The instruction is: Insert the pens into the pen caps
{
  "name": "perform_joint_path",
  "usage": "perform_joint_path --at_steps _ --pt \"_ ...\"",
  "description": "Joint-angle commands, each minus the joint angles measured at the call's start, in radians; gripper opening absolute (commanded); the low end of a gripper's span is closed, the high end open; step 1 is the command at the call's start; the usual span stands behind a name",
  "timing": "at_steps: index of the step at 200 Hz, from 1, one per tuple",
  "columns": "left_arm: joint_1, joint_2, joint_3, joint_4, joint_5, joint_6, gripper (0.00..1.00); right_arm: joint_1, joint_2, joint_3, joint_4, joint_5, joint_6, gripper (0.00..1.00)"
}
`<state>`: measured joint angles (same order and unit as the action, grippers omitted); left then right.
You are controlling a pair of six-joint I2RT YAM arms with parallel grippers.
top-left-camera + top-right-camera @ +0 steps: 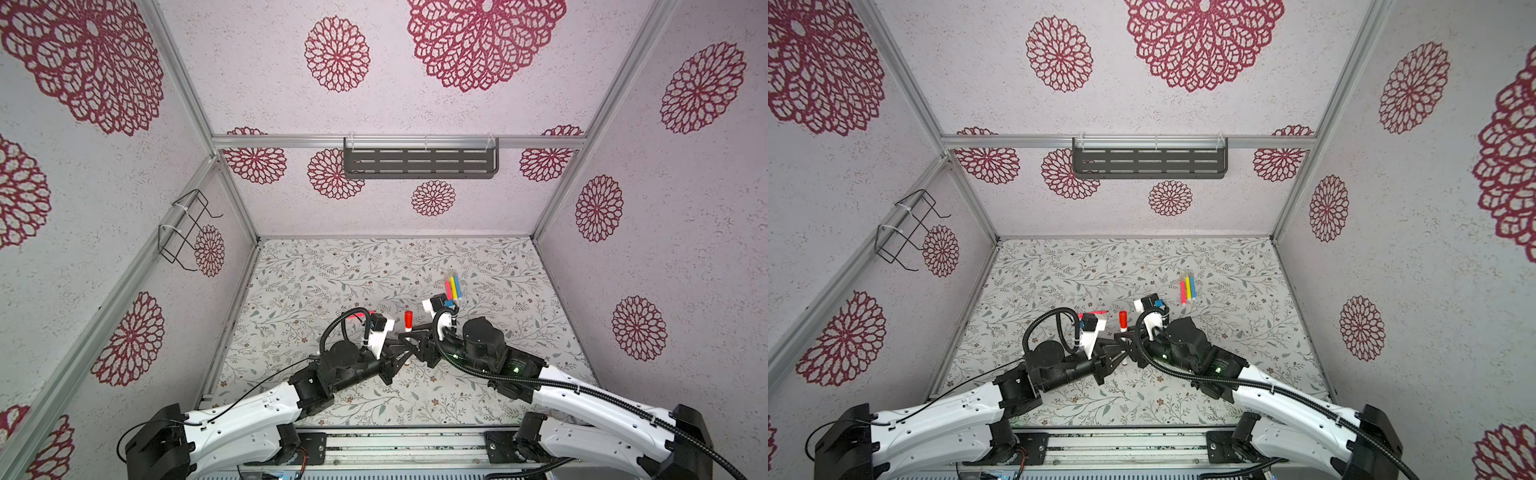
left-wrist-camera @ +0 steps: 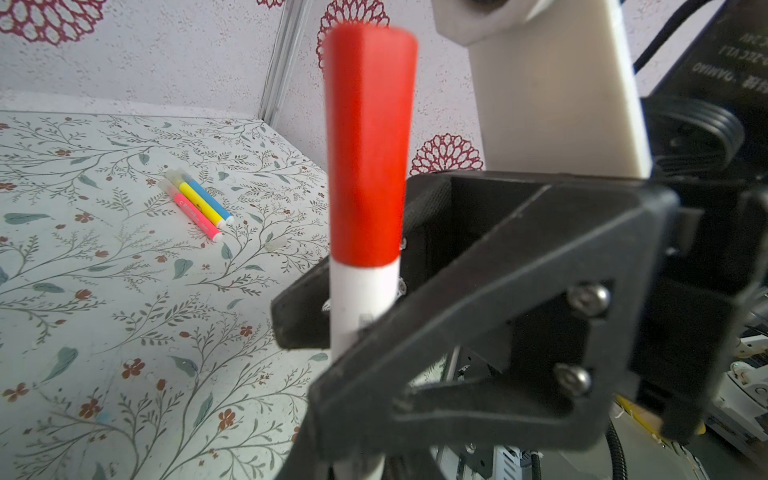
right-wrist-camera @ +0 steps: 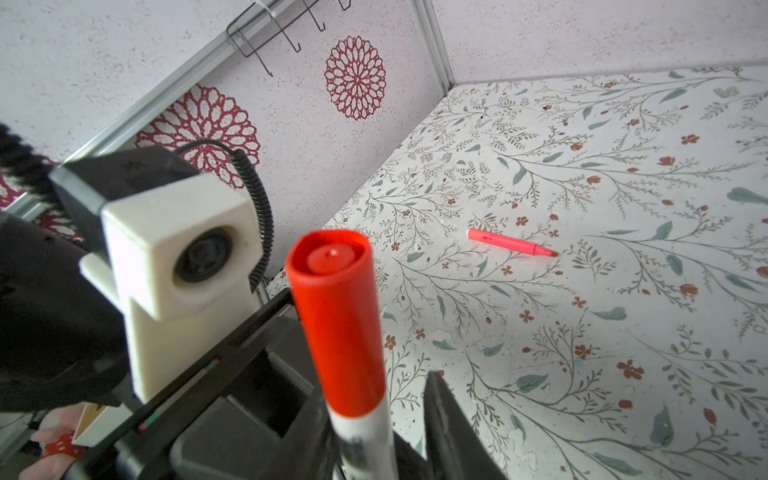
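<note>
A white-barrelled pen with a red cap on it stands upright in mid-table, between my two grippers. My left gripper is shut on its lower barrel. Around the same barrel is my right gripper, open, with a gap showing at one fingertip. The red cap shows in both wrist views. Pink, yellow and blue pens with pale caps lie together at the back right. An uncapped pink-red pen lies behind the left arm. A small pale cap lies loose.
The floral table is boxed in by patterned walls. A grey slotted shelf hangs on the back wall and a black wire rack on the left wall. A metal rail runs along the front edge between the arm bases.
</note>
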<state>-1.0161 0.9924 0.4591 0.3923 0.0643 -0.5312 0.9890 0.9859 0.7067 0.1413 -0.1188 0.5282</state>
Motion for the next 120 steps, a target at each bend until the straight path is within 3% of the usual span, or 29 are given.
perform_joint_path --at_steps 1,95,120 --pt "-0.01 -0.024 0.006 0.036 -0.01 0.007 0.0 -0.008 -0.005 0.018 0.053 -0.009 0.016 0.3" --pt "-0.012 -0.038 -0.005 0.017 -0.037 0.002 0.0 -0.009 0.039 0.033 0.026 -0.002 0.023 0.01" --pt "-0.011 -0.032 0.004 -0.043 -0.095 -0.005 0.34 -0.025 0.023 0.032 -0.018 0.084 0.039 0.01"
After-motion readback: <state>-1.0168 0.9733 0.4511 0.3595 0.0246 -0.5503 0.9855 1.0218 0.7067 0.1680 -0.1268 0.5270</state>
